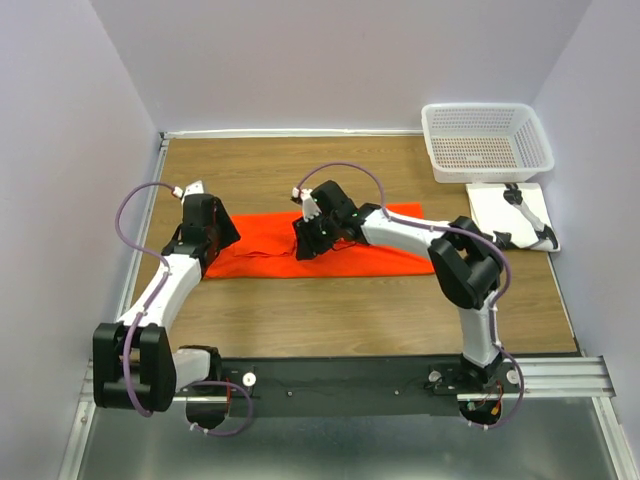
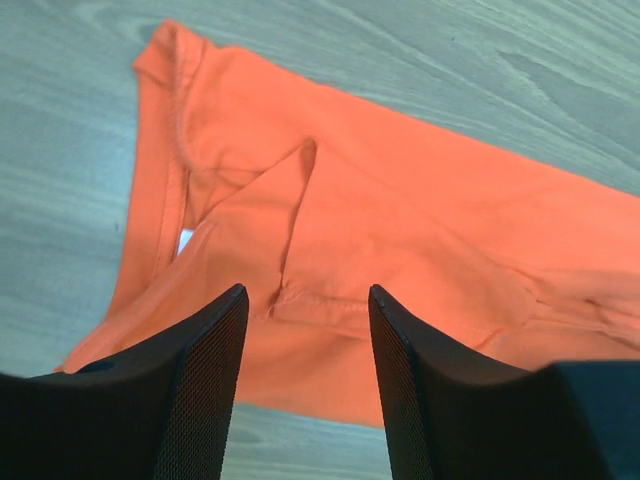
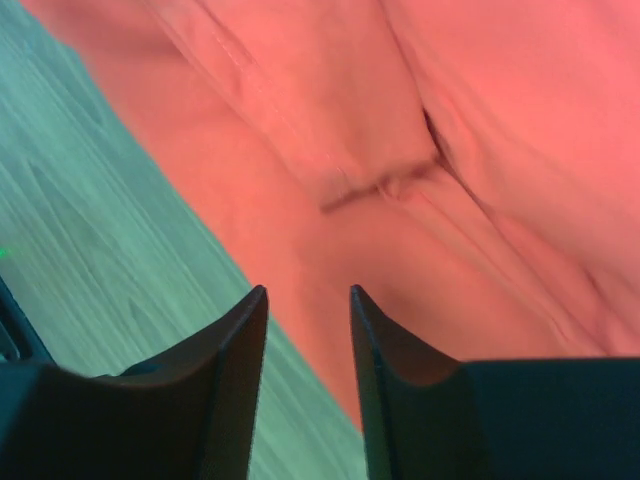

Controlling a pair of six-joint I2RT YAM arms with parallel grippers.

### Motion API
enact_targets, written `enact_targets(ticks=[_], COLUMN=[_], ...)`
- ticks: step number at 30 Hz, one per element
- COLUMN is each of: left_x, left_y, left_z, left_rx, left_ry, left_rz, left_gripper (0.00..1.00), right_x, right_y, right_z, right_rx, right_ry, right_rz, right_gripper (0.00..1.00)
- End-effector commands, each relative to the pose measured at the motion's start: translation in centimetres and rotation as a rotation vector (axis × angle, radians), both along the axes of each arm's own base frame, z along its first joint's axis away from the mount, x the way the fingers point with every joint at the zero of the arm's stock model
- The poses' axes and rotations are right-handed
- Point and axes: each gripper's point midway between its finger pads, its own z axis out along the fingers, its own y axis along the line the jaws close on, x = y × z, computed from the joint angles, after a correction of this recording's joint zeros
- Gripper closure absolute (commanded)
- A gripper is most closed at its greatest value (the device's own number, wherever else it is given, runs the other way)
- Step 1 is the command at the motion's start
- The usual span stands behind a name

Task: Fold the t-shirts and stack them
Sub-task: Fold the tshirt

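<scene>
One orange-red t-shirt (image 1: 270,250) lies folded into a long flat strip across the middle of the wooden table. My left gripper (image 1: 212,247) hovers over its left end, open and empty; the left wrist view shows the shirt's collar and a folded sleeve (image 2: 330,220) between the spread fingers (image 2: 205,380). My right gripper (image 1: 303,247) is over the shirt's middle, near its front edge, open and empty; the right wrist view shows creased cloth (image 3: 400,170) and the shirt's edge on the table under the fingertips (image 3: 245,330).
A white mesh basket (image 1: 487,140) stands at the back right corner. A folded white t-shirt (image 1: 512,215) with a black print lies in front of it. The table's bare wood (image 1: 350,310) runs along the near side up to the arm rail.
</scene>
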Motion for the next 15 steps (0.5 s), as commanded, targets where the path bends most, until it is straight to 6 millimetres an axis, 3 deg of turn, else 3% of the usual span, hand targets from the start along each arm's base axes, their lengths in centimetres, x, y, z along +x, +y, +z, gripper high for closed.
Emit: enact_targets(ticks=[1, 3, 4, 5, 6, 12, 15], left_x=[-2.3, -2.9, -3.1, -3.3, -3.5, -3.8, -3.7], left_y=[1.0, 1.1, 1.1, 1.1, 1.2, 1.7, 2.2], left_z=[-1.8, -3.2, -3.7, -4.2, -5.1, -7.5, -8.8], left_rx=[-0.032, -0.039, -0.042, -0.043, -0.049, -0.053, -0.049], left_ry=[0.078, 0.12, 0.138, 0.151, 0.172, 0.224, 0.266], left_rz=[0.123, 0.15, 0.156, 0.162, 0.181, 0.234, 0.258], left_gripper=[0.4, 0.4, 0.41, 0.42, 0.43, 0.45, 0.46], right_x=[1.0, 1.9, 1.4, 2.0, 2.1, 1.6, 0.8], right_y=[-3.9, -6.7, -8.2, -8.9, -11.0, -19.0, -20.9], right_z=[1.3, 0.5, 0.0, -0.1, -0.5, -2.7, -3.8], right_rx=[-0.088, -0.141, -0.163, -0.167, -0.189, -0.269, -0.307], right_ry=[-0.09, -0.096, -0.08, -0.077, -0.06, 0.016, 0.045], right_rz=[-0.13, -0.212, -0.234, -0.262, -0.322, -0.543, -0.586], right_gripper=[0.52, 0.52, 0.52, 0.52, 0.52, 0.52, 0.52])
